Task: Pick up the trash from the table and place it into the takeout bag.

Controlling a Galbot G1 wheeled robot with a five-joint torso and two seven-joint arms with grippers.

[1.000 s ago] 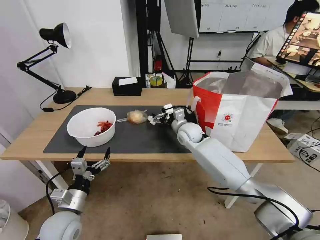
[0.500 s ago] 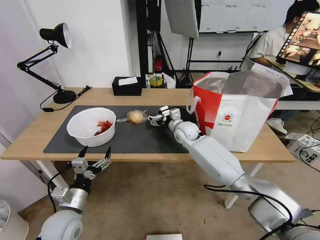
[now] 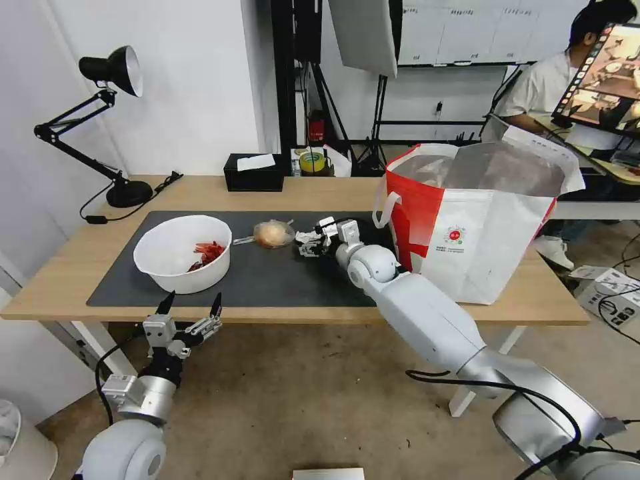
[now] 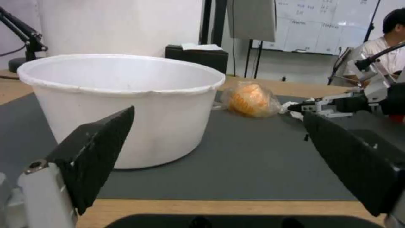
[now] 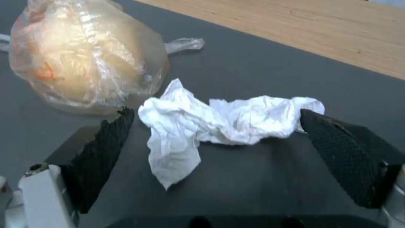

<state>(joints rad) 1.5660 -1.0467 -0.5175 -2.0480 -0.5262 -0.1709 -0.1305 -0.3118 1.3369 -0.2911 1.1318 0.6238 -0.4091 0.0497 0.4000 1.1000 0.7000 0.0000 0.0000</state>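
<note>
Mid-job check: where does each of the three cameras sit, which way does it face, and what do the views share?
Head view: on the head, looking down over the table; both arms show, left gripper below the table edge.
Left wrist view: faces the white bowl between open fingers.
Right wrist view: faces the crumpled tissue between the right gripper fingers.
All share the bagged bun.

Right arm point(image 3: 433, 320): glossy white shell links, round white ball joint near wrist, silver-grey metallic elbow housing, black cable looping along it. Right gripper point(image 3: 307, 243): small white-and-silver metal body, black cable at wrist. Left arm point(image 3: 137, 413): silver cylindrical wrist segment, pale grey rounded joint, black cable. Left gripper point(image 3: 190, 308): silver bracket base, screw heads visible, two black pointed jaws with cross-hatched textured pads point(image 4: 95, 152).
</note>
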